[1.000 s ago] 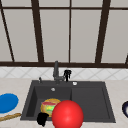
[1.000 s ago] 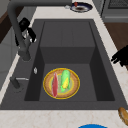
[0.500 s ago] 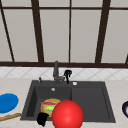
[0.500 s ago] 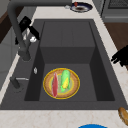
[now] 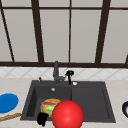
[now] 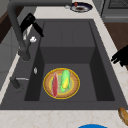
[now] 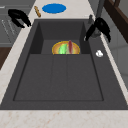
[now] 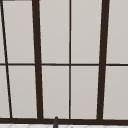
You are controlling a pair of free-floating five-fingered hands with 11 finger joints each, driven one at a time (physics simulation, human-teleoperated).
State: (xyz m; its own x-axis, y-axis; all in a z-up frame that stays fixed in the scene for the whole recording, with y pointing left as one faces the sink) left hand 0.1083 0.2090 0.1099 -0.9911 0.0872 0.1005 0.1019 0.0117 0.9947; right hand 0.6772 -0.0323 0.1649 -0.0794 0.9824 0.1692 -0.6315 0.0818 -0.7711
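Front view puts the right hand (image 5: 69, 74) just to the right of the tap (image 5: 56, 71), at the back edge of the sink (image 5: 87, 100), close to the tap but not visibly touching it. The tap stands upright, its long axis vertical, and its spout reaches forward from the top over the left basin. From this hand's fingers the tap lies to the hand's own left. In the right side view the fingers arch downward, loose and spread, with nothing in them.

The left hand (image 5: 42, 118) hangs well apart from the tap, across the basin at the front rim. Its fingers are also relaxed and hold nothing. Of the two, the right hand is much the nearer to the tap.

Below and in front of the tap, on the floor of the left basin, sits a yellow-rimmed plate (image 6: 75, 83) with a cob of corn (image 6: 65, 79) and a red strip (image 6: 55, 84) lying side by side, both running parallel to the tap's side of the sink. A small white piece (image 7: 99, 53) lies on the ledge right of the tap, past the right hand. A large red ball (image 5: 67, 115) shows in front of the plate. Far left of the tap are a blue plate (image 5: 7, 102) and a wooden stick (image 5: 10, 117). Far right is a dark bowl (image 5: 125, 109).
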